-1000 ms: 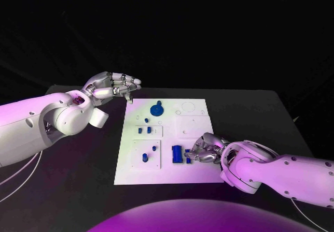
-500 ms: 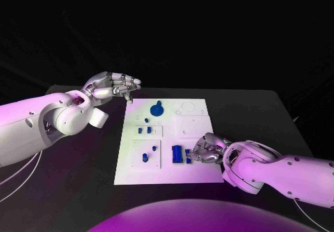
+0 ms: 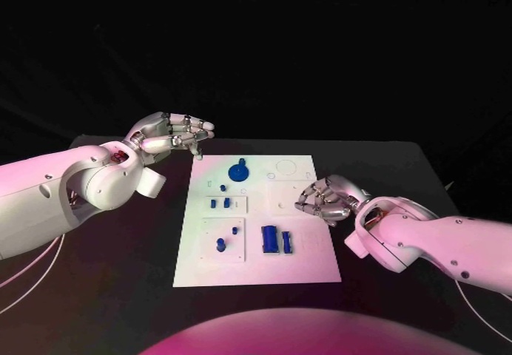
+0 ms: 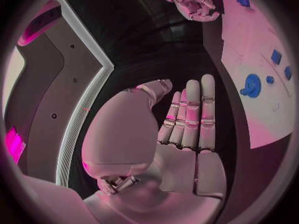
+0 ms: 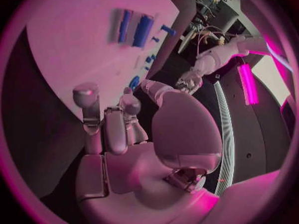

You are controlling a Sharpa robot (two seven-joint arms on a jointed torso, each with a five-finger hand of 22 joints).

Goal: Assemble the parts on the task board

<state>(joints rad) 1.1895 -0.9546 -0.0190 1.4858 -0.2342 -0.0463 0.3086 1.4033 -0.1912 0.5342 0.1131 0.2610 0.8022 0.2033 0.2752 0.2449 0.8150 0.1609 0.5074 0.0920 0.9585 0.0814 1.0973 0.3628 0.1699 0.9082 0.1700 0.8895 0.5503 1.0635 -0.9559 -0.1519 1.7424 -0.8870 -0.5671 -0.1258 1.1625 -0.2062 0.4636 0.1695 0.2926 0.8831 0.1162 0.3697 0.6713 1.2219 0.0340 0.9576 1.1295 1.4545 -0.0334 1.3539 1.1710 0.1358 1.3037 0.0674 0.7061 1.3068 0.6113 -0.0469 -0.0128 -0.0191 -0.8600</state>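
Note:
The white task board [image 3: 304, 262] lies in the middle of the table. On it are a round blue part with a knob [image 3: 239, 170], small blue pieces [image 3: 220, 202] in its left recesses, and a wide blue block [image 3: 270, 238] with a narrow blue bar [image 3: 287, 241] lying beside it. My right hand [image 3: 325, 198] hovers over the board's right edge, fingers curled in, holding nothing. My left hand [image 3: 171, 134] hangs beyond the board's far left corner, fingers bent and close together, also without a part. The block and bar [image 5: 142, 31] lie to the left of the right hand [image 5: 124, 129] and nearer to me.
Black table [image 3: 118, 281] surrounds the board [image 4: 249, 50] on all sides. My left forearm [image 3: 64, 192] stretches over the table's left side and my right forearm [image 3: 437, 244] over its right front.
My right hand has let go of the narrow blue bar, which now lies beside the wide block, and has drawn away toward the board's far right. The left hand has stayed put.

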